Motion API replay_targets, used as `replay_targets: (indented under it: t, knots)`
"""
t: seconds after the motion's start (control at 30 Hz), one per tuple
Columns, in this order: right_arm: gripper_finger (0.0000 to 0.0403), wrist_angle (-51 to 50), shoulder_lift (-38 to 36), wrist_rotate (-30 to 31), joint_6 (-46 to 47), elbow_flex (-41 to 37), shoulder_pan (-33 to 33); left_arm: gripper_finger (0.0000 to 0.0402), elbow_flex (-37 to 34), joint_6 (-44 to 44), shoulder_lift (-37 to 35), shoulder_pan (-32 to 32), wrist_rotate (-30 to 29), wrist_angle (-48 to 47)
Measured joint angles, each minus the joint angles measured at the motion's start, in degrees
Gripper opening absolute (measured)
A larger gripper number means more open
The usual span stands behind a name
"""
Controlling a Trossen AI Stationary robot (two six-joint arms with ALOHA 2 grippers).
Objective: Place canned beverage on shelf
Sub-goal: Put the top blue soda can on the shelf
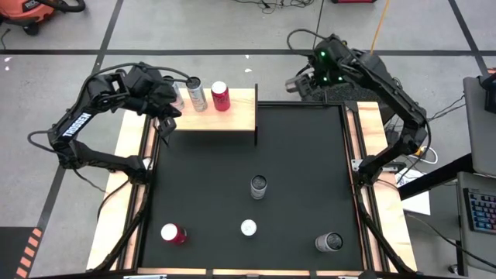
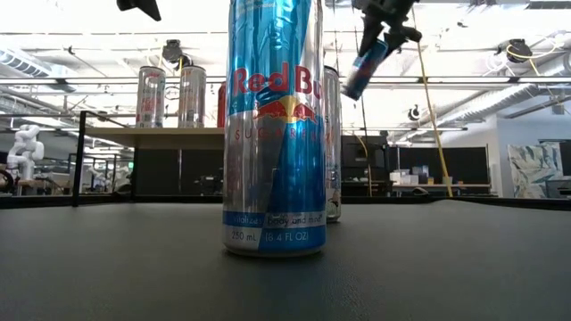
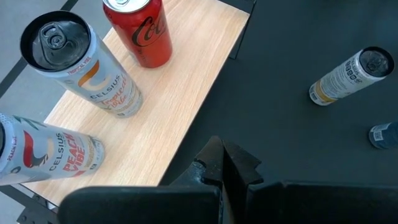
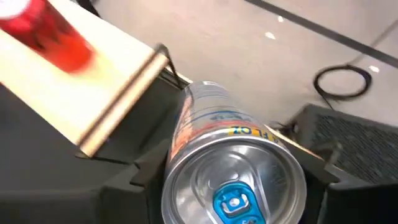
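This is a robotics lab or workshop in an open industrial hall. The low view shows a high ceiling with strip lights (image 2: pixel 500 100), workbenches (image 2: pixel 428 187) and a white robot figure (image 2: pixel 22 147). From above, a grey concrete floor (image 1: pixel 232 23) carries loose cables (image 1: pixel 271 6) and an orange shop vacuum (image 1: pixel 35 12), and a keyboard (image 1: pixel 482 211) sits on a desk at the right.

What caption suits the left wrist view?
Left gripper, shut and empty, over the wooden shelf holding two Celsius cans and a Coca-Cola can.
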Motion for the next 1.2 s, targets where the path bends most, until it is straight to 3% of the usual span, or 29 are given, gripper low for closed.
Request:
replay_targets:
  t: [0.63, 0.9, 1.2]
  knots:
    - [0.0203, 14.2, 5.5, -7.9, 0.9, 2.9, 2.7, 0.0001, 0.0, 0.6, 0.3, 0.0, -0.4, -0.2]
    - [0.0203, 14.5, 12.0, -7.8, -2.1, 11.8, 5.7, 0.0001, 0.0, 1.5, 0.3, 0.0, -0.5, -0.3]
    - [0.0203, 13.2, 16.8, -7.6, -3.5, 13.0, 7.3, 0.0001, 0.0, 1.5, 0.3, 0.0, -0.5, -0.3]
